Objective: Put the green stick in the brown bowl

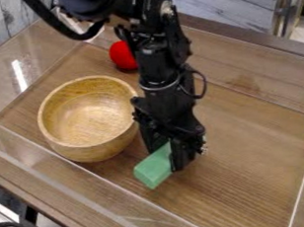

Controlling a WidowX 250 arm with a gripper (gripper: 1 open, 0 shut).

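Beside the brown bowl point(88, 117), on the wooden table point(252, 177): gripper point(171, 160) pointing down, jaws clamped on the plain mint-green green stick point(153, 170); no legible writing

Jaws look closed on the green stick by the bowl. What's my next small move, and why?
Probably lift straight up. The gripper points down with jaws shut on the green stick, which is low at the table just right of the brown bowl. The stick must clear the thick rim before moving over the empty bowl.
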